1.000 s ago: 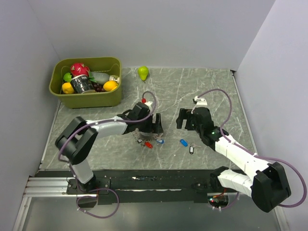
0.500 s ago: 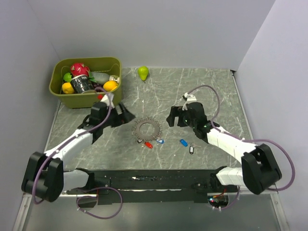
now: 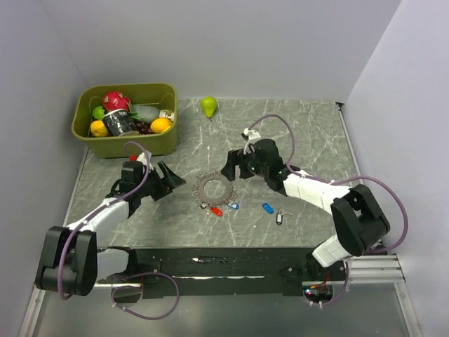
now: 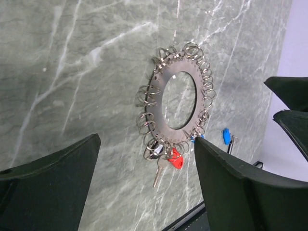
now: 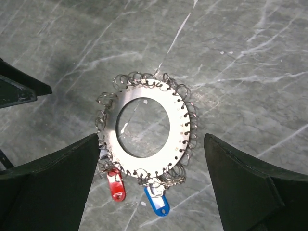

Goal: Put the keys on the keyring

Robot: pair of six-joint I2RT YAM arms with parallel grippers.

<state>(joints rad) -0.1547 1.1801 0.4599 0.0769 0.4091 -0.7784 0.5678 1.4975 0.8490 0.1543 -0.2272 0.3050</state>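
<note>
From above the keys [image 3: 267, 208] are specks — metal parts too small to tell.

tabletop [image 3: 309, 133] (grey, veined) | keyring [image 3: 214, 188] mid, 3 tagged keys [image 3: 217, 210] at its near rim | 2 loose keys [image 3: 267, 208] right | bin [image 3: 126, 145], pear [image 3: 208, 105] far

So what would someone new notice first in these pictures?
The keyring, a toothed metal ring fringed with small wire loops, lies flat mid-table with a black-tagged key, a red-tagged key and a blue-tagged key at its near edge. The left gripper and right gripper flank it, both open. A green bin of fruit sits far left.
</note>
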